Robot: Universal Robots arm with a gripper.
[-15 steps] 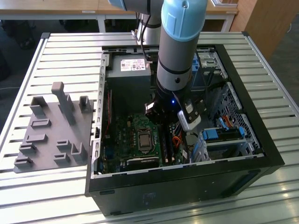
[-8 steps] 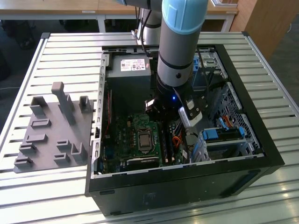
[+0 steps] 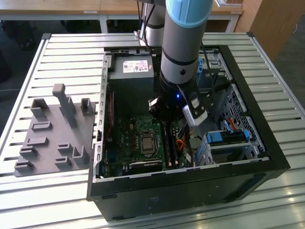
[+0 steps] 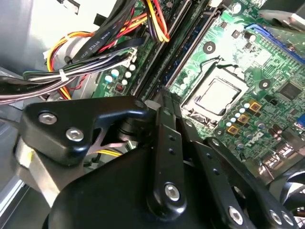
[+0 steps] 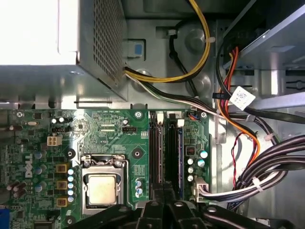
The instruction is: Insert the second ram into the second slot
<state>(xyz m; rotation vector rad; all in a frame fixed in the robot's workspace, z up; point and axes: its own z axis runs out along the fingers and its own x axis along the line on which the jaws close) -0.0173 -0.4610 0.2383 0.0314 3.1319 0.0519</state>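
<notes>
While the gripper hangs over the RAM slots, second ram looks seated just beyond; jaws' state — can't tell.

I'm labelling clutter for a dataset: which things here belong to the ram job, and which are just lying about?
Job: gripper, ram slots next to it, blue ram stick standing among them.
Lying about: grey fixture tray, power supply, processor socket, cable bundle, blue drive latches.

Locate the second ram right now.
In the first wrist view, the second ram stands in the memory slots beside the CPU socket, just ahead of the gripper.
</notes>
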